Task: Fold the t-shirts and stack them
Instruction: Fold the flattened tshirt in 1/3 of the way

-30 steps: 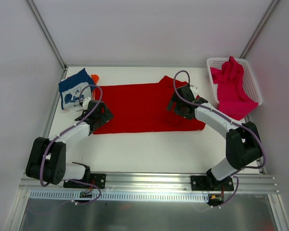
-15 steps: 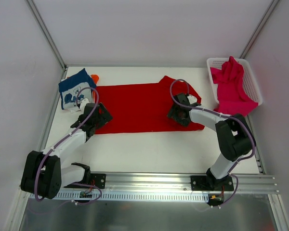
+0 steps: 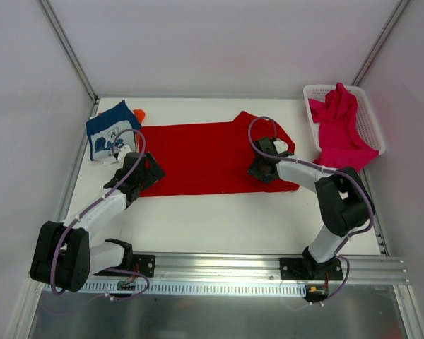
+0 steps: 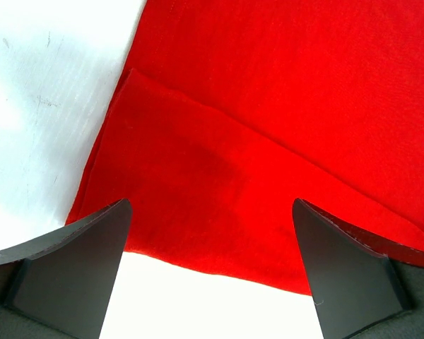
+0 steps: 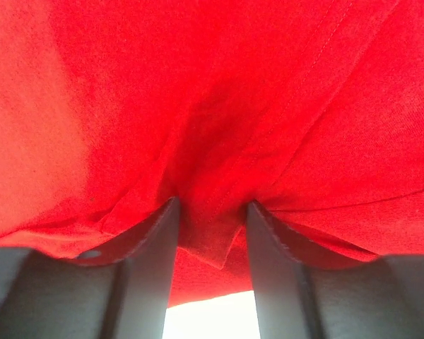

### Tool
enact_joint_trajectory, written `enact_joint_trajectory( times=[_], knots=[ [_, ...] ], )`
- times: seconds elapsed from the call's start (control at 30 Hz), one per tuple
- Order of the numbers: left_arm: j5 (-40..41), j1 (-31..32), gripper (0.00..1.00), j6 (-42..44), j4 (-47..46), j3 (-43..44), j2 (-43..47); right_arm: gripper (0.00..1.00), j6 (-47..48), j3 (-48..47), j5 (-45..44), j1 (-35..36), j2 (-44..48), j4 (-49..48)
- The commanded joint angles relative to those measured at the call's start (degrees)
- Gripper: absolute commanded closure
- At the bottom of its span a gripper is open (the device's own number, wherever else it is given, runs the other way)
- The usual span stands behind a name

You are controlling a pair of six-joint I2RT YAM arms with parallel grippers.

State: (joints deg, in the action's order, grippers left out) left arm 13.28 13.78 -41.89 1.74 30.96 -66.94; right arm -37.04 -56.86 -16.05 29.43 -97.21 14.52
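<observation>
The red t-shirt [image 3: 205,159] lies spread flat across the middle of the table. My left gripper [image 3: 147,171] hovers open over its front left corner; in the left wrist view that gripper [image 4: 210,212] straddles the red hem [image 4: 268,106] with nothing between its fingers. My right gripper [image 3: 263,167] is down on the shirt's right part, near the sleeve. In the right wrist view its fingers [image 5: 212,212] are closing around a puckered fold of red cloth [image 5: 198,85]. A folded navy t-shirt [image 3: 109,131] with white print lies at the back left, an orange one [image 3: 139,114] peeking out behind it.
A white mesh basket [image 3: 371,116] stands at the back right with the magenta-pink t-shirt [image 3: 339,131] heaped in it and spilling over its front. Bare white table [image 4: 42,106] shows left of the red hem. White walls close in the sides and back.
My right gripper dropped onto the red shirt and began closing its fingers around a fold. The left gripper shifted slightly to the shirt's front left corner and stayed open.
</observation>
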Motion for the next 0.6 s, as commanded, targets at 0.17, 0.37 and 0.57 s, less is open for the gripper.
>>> enact_joint_trajectory(
  times=[0.17, 0.37, 0.57],
  knots=[
    [-0.8, -0.3, 0.01, 0.7, -1.5, -0.8, -0.1, 0.67, 0.6, -0.7, -2.0, 0.6, 1.4, 1.1],
    [-0.9, -0.3, 0.01, 0.7, -1.5, -0.9, -0.7, 0.65, 2.0, -4.6, -3.3, 0.7, 0.8, 3.0],
    [-0.7, -0.3, 0.01, 0.8, -1.6, -1.0, -1.0, 0.64, 5.3, -13.7, -6.0, 0.6, -2.1, 7.3]
  ],
)
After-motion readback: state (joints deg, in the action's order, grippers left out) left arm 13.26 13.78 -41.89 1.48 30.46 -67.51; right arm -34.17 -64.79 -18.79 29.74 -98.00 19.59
